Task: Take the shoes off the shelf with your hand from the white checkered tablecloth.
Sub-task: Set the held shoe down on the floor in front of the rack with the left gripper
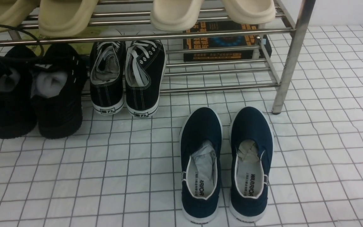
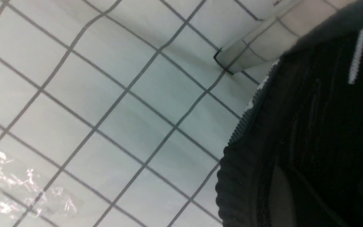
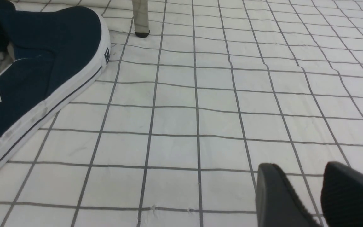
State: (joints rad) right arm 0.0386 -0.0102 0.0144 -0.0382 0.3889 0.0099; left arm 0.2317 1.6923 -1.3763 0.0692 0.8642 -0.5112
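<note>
Black mesh shoes (image 1: pixel 33 94) sit toes-in at the shelf's (image 1: pixel 291 56) bottom tier by the tablecloth's (image 1: pixel 106 176) left edge, look light and squishy so I'd pinch a heel collar; left fingers closed, can't tell on what, right fingers (image 3: pixel 282 195) slightly apart, empty.

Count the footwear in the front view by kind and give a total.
Black knit sneakers: 2
Black canvas lace-ups: 2
Navy slip-ons: 2
Cream slides: 4
Total: 10
</note>
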